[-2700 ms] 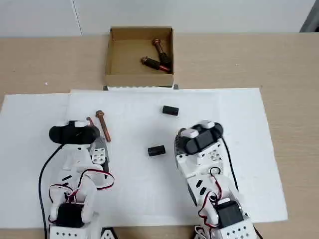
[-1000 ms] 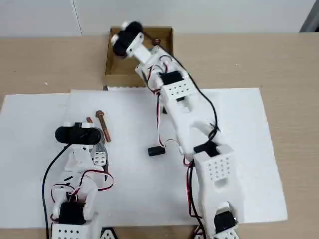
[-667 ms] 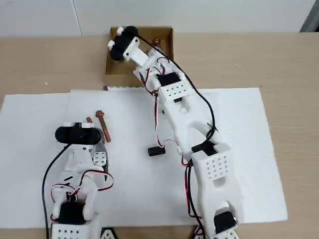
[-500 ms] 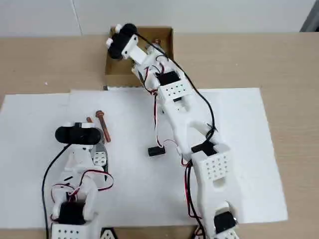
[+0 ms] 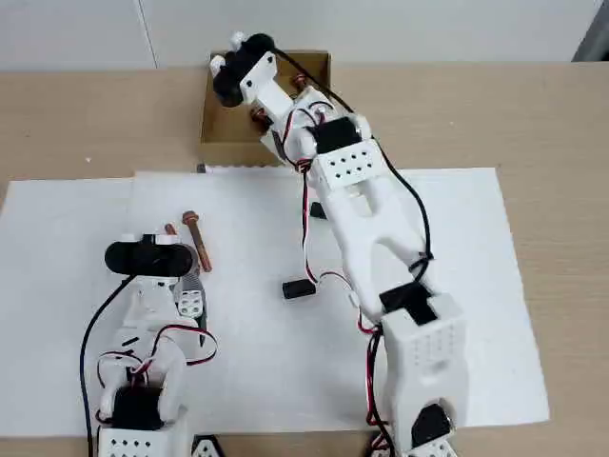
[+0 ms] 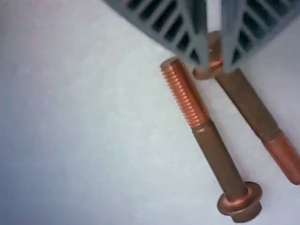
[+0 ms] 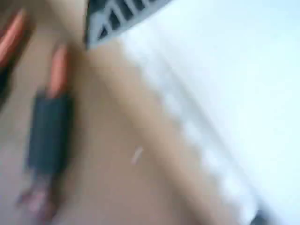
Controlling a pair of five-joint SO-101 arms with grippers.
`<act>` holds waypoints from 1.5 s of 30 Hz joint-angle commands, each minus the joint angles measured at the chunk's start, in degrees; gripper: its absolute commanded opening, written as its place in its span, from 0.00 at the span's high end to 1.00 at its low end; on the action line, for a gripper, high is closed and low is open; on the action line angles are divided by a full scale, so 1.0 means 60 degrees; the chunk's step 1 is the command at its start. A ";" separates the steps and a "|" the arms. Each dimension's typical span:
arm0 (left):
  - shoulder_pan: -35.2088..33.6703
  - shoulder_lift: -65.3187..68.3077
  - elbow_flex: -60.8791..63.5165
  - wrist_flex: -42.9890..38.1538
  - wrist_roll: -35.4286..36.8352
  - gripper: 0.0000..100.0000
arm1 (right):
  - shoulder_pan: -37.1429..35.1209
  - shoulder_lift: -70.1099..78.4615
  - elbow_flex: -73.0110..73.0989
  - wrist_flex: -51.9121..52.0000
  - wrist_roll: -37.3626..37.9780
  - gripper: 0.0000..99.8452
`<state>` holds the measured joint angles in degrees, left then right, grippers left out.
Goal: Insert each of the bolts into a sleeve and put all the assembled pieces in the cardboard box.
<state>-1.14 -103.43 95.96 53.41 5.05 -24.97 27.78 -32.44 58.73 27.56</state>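
Observation:
Two bare copper bolts [image 5: 198, 242] [image 6: 208, 140] lie side by side on the white paper, just ahead of my left gripper [image 5: 193, 278] [image 6: 214, 58]. That gripper is shut and holds nothing, its tips hanging over one bolt's head. One black sleeve [image 5: 299, 288] lies mid-paper. My right arm [image 5: 352, 181] stretches across to the cardboard box [image 5: 228, 150]. The right gripper [image 7: 117, 21] hovers inside the box above an assembled bolt in its dark sleeve [image 7: 49, 126]. Another copper bolt end [image 7: 14, 30] lies beside it.
The white paper [image 5: 476, 286] covers the near half of the wooden table [image 5: 495, 114], and the box stands just past its far edge. The outstretched right arm hides the middle of the paper.
From its folded rest 2.7 s ago, the right arm has stretched out to the box and shifted a little over it in the last second. The left arm and loose bolts stayed put.

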 commanded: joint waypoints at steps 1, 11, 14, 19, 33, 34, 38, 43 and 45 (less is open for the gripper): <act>-0.0059 -0.0117 -0.0051 -0.0015 -0.0044 0.99 | 0.0125 -0.1062 -0.0469 0.1531 -0.0176 0.86; -0.0059 -0.0117 -0.0051 -0.0015 -0.0044 0.99 | 0.0593 -0.1458 -0.0469 0.4520 -0.0190 0.86; -0.0059 -0.0117 -0.0051 -0.0015 -0.0044 0.99 | 0.0623 -0.1458 -0.0425 0.5004 -0.0132 0.86; -0.0059 -0.0117 -0.0051 -0.0015 -0.0044 0.99 | 0.0623 -0.1370 -0.0410 0.5121 0.0249 0.86; -0.0059 -0.0117 -0.0051 -0.0015 -0.0044 0.99 | 0.0696 0.0711 -0.0440 0.5106 0.2784 0.86; -0.0059 -0.0117 -0.0051 -0.0015 -0.0044 0.99 | 0.0799 0.0828 -0.0440 0.4945 0.2799 0.86; -0.0059 -0.0117 -0.0051 -0.0015 -0.0044 0.99 | 0.1062 0.1238 -0.0440 0.4344 0.2930 0.86; -0.0059 -0.0117 -0.0051 -0.0015 -0.0044 0.99 | 0.1048 0.1692 -0.0454 0.4198 0.3341 0.86; -0.0059 -0.0117 -0.0051 -0.0015 -0.0044 0.99 | 0.1048 0.1795 -0.0454 0.4037 0.3326 0.86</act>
<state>-1.14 -103.43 95.96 53.41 5.05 -19.16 38.86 -32.53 84.40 46.81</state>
